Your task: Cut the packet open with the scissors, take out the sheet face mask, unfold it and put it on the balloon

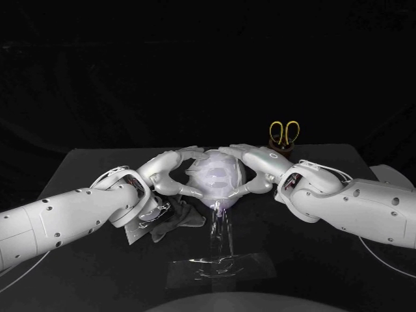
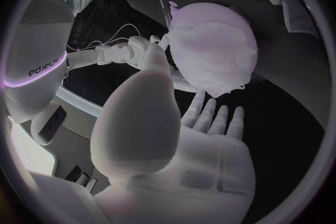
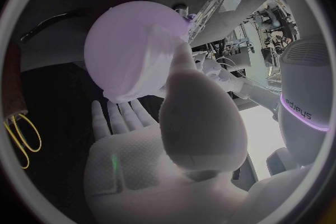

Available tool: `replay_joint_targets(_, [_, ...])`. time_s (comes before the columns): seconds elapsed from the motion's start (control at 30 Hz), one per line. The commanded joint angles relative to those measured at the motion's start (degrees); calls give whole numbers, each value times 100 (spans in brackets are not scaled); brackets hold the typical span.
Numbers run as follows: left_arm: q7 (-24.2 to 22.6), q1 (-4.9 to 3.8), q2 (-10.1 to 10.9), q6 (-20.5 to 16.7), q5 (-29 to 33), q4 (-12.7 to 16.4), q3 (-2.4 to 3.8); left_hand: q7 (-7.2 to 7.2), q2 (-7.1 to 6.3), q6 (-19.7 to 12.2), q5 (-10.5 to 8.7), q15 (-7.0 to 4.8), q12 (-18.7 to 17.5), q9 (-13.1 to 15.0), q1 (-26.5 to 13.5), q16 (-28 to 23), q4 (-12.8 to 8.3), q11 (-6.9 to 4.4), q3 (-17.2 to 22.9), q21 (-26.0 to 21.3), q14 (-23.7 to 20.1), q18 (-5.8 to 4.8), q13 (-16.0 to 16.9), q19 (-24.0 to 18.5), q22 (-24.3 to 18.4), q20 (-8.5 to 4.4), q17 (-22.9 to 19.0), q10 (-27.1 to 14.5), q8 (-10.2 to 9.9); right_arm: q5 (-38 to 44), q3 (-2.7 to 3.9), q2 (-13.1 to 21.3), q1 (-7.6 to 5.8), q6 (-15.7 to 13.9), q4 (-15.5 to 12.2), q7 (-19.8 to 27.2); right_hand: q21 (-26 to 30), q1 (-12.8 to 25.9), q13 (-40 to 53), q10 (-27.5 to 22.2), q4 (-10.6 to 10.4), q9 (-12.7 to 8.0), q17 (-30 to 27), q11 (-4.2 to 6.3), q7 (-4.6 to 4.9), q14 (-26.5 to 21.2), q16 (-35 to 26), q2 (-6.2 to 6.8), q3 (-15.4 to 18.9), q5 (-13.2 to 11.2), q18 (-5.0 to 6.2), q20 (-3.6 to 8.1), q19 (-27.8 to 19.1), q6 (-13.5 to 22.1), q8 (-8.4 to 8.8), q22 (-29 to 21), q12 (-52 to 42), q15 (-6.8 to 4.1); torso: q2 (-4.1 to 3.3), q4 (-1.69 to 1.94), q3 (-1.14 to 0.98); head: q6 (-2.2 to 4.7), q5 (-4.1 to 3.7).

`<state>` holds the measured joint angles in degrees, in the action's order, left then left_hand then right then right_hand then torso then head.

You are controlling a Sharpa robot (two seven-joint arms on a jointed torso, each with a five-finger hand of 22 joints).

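Now the balloon point(image 3: 119, 36), with the mask point(image 2: 213, 50) draped on it, sits between the spread, cupping fingers of the left hand point(image 1: 169, 170) and right hand point(image 1: 260, 161); neither grips anything. Uneven pressing could tip it on its clear stand point(image 1: 218, 257) or drag the sheet askew.

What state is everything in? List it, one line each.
Balloon: inflated, upright on its clear stand.
Sheet face mask: unfolded, draped on the balloon.
Scissors: upright in holder, untouched.
Left hand: open, fingers spread beside balloon.
Right hand: open, fingers spread beside balloon.
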<state>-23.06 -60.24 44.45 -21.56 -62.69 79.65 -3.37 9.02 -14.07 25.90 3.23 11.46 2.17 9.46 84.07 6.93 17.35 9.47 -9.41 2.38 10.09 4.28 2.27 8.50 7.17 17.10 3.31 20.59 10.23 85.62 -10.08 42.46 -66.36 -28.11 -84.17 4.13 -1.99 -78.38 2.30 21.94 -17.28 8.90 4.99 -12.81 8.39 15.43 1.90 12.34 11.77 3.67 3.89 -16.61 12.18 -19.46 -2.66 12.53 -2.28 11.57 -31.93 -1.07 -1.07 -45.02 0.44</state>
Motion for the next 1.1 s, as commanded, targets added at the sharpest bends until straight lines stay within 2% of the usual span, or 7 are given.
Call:
replay_joint_targets(0.03, [6, 3, 5, 160, 30, -26, 4, 276, 84, 33, -7, 48, 27, 6, 12, 109, -3, 23, 72, -15, 210, -81, 12, -35, -27, -19, 51, 107, 34, 50, 3, -13, 3, 302, 10, -94, -18, 7, 9, 63, 2, 4, 9, -9, 700, 55, 40, -58, -40, -5, 16, -7, 41, -42, -27, 8, -18, 7, 2, 1, 2, -1, 6])
replay_joint_targets(0.3, [37, 9, 31, 300, 85, -88, 2, 382, 317, 21, -23, 34, 93, 5, 29, 273, -12, 182, 254, -8, 595, -72, 50, 8, -15, -19, 136, 559, 25, 77, 3, -21, 6, 454, 32, -167, -24, -1, 19, 226, 6, 3, 29, -42, 733, 183, 63, -143, -109, -17, 37, -4, 65, -78, -38, 2, -31, 44, -1, 0, 7, -24, 21])
replay_joint_targets(0.37, [51, 9, 40, 344, 97, -99, 1, 443, 420, -6, -29, 58, 126, -4, 35, 337, -14, 257, 332, 6, 754, -51, 66, 55, 10, -24, 169, 771, 12, 85, 3, -22, 7, 478, 39, -182, -24, -9, 20, 254, 7, 10, 32, -45, 738, 207, 66, -167, -128, -19, 41, -4, 67, -106, -44, -2, -31, 47, 1, 1, 4, -29, 29])
replay_joint_targets(0.43, [62, 10, 47, 394, 105, -107, 0, 477, 441, -11, -30, 75, 129, -5, 38, 346, -17, 281, 351, 7, 791, -43, 66, 60, 9, -25, 175, 818, 9, 91, 2, -22, 7, 491, 42, -192, -25, -15, 19, 267, 8, 10, 31, -47, 740, 218, 66, -186, -144, -21, 46, -4, 71, -116, -47, -3, -29, 51, 2, 2, 4, -40, 34])
replay_joint_targets(0.53, [81, 12, 63, 514, 136, -124, -3, 574, 590, -39, -36, 142, 170, -15, 37, 380, -23, 383, 448, 11, 965, -3, 85, 88, 12, -26, 199, 1193, -7, 105, 2, -21, 9, 514, 48, -215, -25, -26, 20, 292, 9, 8, 30, -50, 742, 232, 66, -213, -168, -24, 53, -4, 76, -124, -50, -6, -28, 54, 2, -2, 3, -52, 43])
replay_joint_targets(0.6, [87, 15, 71, 562, 146, -131, -6, 605, 657, -11, -38, 155, 171, -6, 51, 368, -27, 400, 489, 9, 988, 10, 86, 87, 6, -26, 197, 1291, 4, 110, 2, -20, 9, 522, 51, -224, -25, -26, 20, 292, 9, 8, 30, -50, 742, 232, 66, -213, -168, -24, 53, -4, 76, -124, -50, -6, -28, 54, 1, -2, 1, -57, 47])
replay_joint_targets(1.1, [153, 37, 139, 676, 168, -175, -19, 658, 744, 32, -42, 197, 126, 4, 112, 306, -34, 445, 556, 3, 1000, 107, 73, 94, 0, -35, 178, 1372, 18, 154, 2, -2, 13, 550, 51, -291, -32, -64, 18, 310, 12, 3, 24, -53, 745, 250, 62, -260, -218, -26, 72, -1, 105, -135, -52, 6, -22, 65, 0, -3, 0, -83, 45])
